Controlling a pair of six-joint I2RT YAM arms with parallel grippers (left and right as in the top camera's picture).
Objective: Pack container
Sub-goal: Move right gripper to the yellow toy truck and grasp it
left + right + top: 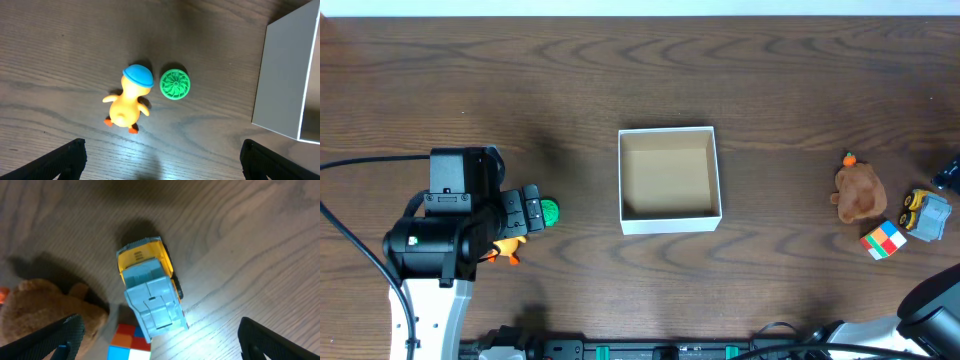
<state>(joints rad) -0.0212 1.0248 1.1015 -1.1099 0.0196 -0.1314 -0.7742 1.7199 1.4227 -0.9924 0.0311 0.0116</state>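
The table [520, 80] is lit evenly from above. A soft shadow is thrown beside the toy truck [150, 290], glare is caught on the wood next to it, and the container [282, 75] wall is rendered grey.

Overhead top-down; wrist views close, downward; container [670, 222] in two

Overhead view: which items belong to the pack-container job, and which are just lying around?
Job: container, empty; likely cargo: yellow duck toy, green ribbed ball, brown plush, colour-block cube, blue-and-yellow toy truck.

Just there: black cable at left; rig hardware along the near edge.
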